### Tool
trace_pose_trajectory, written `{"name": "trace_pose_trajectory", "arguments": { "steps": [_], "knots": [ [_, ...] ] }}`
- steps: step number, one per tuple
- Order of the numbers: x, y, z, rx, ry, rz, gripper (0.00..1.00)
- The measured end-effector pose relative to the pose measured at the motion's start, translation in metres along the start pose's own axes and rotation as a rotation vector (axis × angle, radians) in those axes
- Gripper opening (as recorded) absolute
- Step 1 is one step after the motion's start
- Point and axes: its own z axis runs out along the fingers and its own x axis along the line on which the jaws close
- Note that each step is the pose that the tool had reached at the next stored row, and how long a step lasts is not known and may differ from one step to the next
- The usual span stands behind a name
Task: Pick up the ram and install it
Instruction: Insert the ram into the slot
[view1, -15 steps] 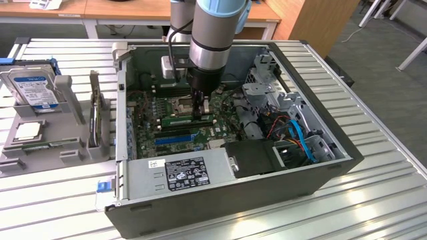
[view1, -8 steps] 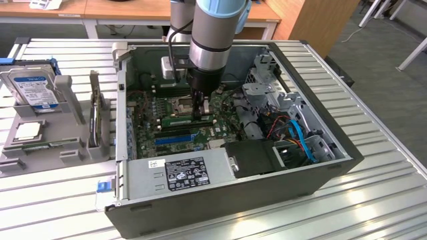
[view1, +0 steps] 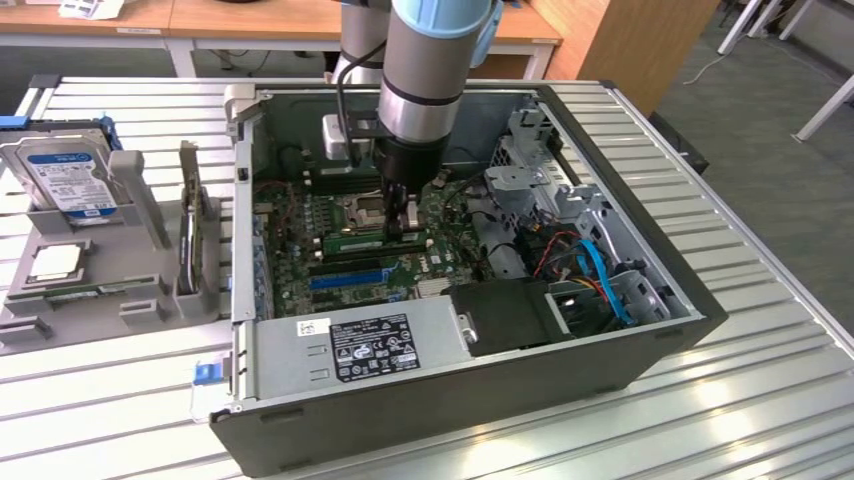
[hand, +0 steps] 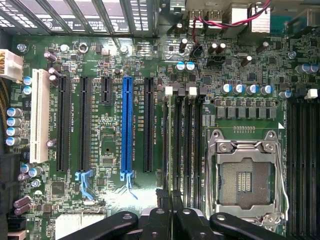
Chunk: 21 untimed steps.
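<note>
1. Tool state: the fingers of my gripper (view1: 407, 226) are pressed almost together, pinching the ram (view1: 358, 241) by its long upper edge. In the wrist view, the 2 fingertips (hand: 162, 196) meet at a narrow gap.
2. Task item: the ram stands on edge inside the open computer case (view1: 674, 335), low over the motherboard (view1: 300, 225). It runs parallel to the blue slot (view1: 350, 279) and extends from my fingers toward the exterior view's left. I cannot tell whether it is fully seated.
3. Tool position: my gripper (hand: 170, 193) hangs over the group of black memory slots (hand: 187, 145). These lie between the blue slot (hand: 127, 130) and the processor socket (hand: 245, 175).
4. Surroundings: the power supply (view1: 360, 345) fills the case's near edge. Outside the case, at the exterior view's left, a hard drive (view1: 67, 170) stands in a grey fixture (view1: 134, 255).
</note>
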Motion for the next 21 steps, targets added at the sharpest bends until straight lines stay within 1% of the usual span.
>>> {"name": "trace_pose_trajectory", "arguments": {
  "steps": [14, 21],
  "knots": [
    [0.0001, -0.0001, 0.0042, -0.0001, 0.0002, 0.000, 0.12],
    [0.0001, -0.0002, 0.0045, -0.0001, 0.0001, 0.000, 0.12]
  ]
}}
